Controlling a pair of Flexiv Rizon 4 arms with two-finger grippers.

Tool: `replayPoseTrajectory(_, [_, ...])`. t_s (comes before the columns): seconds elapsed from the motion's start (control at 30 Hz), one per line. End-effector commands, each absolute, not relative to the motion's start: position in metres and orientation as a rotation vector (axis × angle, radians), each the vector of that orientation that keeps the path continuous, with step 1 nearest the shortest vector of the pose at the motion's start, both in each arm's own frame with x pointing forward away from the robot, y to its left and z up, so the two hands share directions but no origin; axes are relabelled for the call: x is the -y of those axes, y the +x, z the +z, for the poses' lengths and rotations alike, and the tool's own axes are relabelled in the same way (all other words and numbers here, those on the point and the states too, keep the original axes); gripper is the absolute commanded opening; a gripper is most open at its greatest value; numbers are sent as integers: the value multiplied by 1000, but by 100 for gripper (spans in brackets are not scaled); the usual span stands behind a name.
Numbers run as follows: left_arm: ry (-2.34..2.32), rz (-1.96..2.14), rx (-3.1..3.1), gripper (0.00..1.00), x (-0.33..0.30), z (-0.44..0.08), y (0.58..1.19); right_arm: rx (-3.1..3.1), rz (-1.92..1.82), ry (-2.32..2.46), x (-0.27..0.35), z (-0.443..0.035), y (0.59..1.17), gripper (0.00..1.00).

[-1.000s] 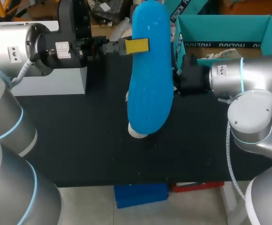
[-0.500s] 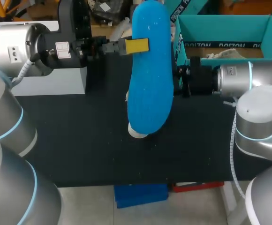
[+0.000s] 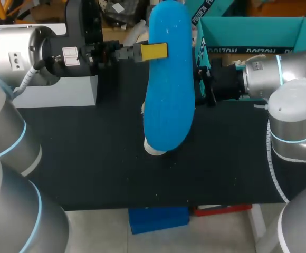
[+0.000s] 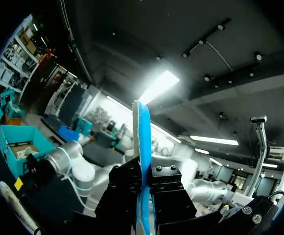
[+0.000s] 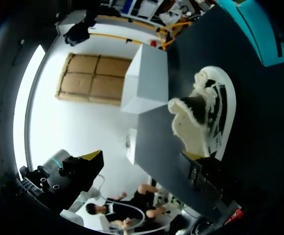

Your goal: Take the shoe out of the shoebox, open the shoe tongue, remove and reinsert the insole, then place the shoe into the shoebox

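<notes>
Insole (image 3: pixel 169 100), light, thin and probably floppy, upright above the counter (image 3: pixel 89 158), pinched at one long edge between the closed left jaws, a sound hold for steering it; white shoe (image 5: pixel 208 117) on the counter beneath, right jaws' state impossible to tell.

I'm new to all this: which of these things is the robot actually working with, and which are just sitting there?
Part of the job:
- blue insole, held in the left hand
- white shoe, on the table
- teal shoebox, open, at the table's back right

Just lying about:
- white box, on the table's left side
</notes>
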State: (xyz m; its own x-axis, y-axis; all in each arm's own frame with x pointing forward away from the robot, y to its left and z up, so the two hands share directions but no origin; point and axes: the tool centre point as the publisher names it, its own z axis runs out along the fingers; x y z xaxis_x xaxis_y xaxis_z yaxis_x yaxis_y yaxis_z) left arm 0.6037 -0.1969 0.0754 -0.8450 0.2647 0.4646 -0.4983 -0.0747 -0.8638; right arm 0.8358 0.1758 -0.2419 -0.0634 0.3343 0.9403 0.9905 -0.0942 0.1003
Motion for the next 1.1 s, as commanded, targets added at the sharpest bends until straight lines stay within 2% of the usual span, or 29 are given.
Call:
replayPoseTrajectory(0.03, [143,2058,1761,0,199,61,599,1466,-1176,-1506,-177,-242,836,100])
replayPoseTrajectory(0.37, [49,2091,1846,0,213,-13,601,1466,-1176,-1506,-177,-242,836,100])
replayPoseTrajectory(0.97, [49,2091,1846,0,213,-13,601,1466,-1176,-1506,-177,-242,836,100])
replayPoseTrajectory(1.1, [-259,2260,1967,0,213,-25,579,1466,-1176,-1506,-177,-242,836,100])
